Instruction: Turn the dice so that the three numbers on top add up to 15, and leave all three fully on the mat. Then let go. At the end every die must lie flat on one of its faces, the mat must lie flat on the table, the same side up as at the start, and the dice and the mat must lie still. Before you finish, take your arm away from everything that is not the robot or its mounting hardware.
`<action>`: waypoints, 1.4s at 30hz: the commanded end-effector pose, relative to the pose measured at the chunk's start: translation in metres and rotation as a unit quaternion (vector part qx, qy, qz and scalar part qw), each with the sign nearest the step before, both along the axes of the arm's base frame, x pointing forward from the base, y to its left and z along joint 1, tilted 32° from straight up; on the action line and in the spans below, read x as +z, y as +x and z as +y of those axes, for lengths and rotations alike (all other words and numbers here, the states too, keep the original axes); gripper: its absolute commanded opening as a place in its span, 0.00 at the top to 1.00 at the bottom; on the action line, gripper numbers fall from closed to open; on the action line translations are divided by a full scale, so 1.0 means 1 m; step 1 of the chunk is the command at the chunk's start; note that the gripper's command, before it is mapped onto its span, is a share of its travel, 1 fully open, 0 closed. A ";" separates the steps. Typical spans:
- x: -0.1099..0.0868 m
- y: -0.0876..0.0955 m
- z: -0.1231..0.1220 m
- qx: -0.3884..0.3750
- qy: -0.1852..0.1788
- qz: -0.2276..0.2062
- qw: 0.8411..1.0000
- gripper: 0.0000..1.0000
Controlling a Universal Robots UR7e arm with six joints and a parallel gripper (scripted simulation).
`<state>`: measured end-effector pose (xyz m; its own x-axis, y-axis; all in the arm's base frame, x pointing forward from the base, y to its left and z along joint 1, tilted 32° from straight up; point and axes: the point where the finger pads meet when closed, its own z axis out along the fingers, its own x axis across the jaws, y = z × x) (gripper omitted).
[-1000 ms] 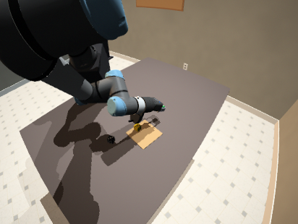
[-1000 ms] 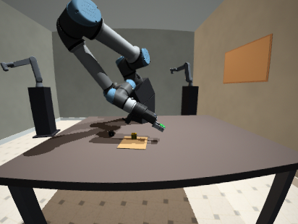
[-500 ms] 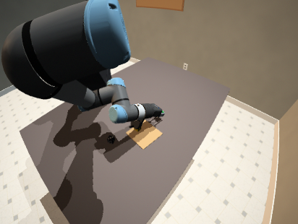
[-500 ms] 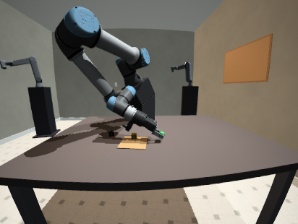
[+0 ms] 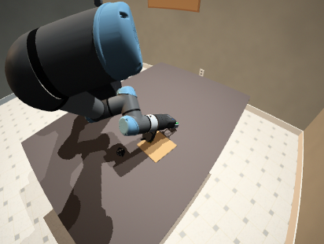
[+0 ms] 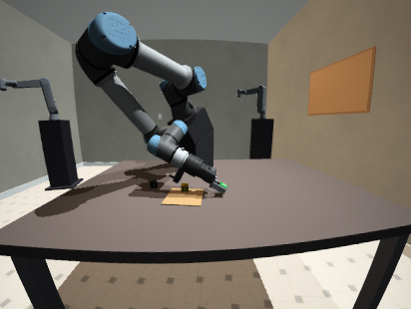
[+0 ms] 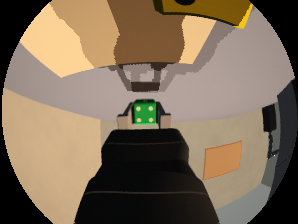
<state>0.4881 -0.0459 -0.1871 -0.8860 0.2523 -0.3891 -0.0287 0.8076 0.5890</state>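
Observation:
My gripper (image 5: pixel 175 125) (image 6: pixel 219 187) (image 7: pixel 144 108) is shut on the green die (image 5: pixel 177 123) (image 6: pixel 223 185) (image 7: pixel 145 113). It is tilted far over and low, beyond the mat's right side in the exterior view. Four white pips show on the green face towards the wrist camera. The yellow die (image 6: pixel 185 187) (image 7: pixel 212 13) is near the back edge of the orange mat (image 5: pixel 162 148) (image 6: pixel 182 199) (image 7: pixel 52 52); the arm hides it in the top view. The black die (image 5: pixel 120 151) (image 6: pixel 154 183) is off the mat, to its left. The top numbers of the yellow and black dice cannot be read.
The brown table (image 5: pixel 189 157) (image 6: pixel 279 214) carries the mat. The arm and wrist reach low over the mat's back part, close to the yellow die. The arm's shadow falls over the black die and part of the mat. The table's front edge is well away from the dice.

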 end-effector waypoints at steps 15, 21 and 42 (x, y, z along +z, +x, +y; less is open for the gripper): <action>0.000 0.000 0.000 0.000 0.000 0.000 1.000 0.43; 0.000 0.000 0.000 0.000 0.000 0.000 1.000 0.43; -0.005 0.002 -0.003 0.000 0.000 0.000 1.000 0.43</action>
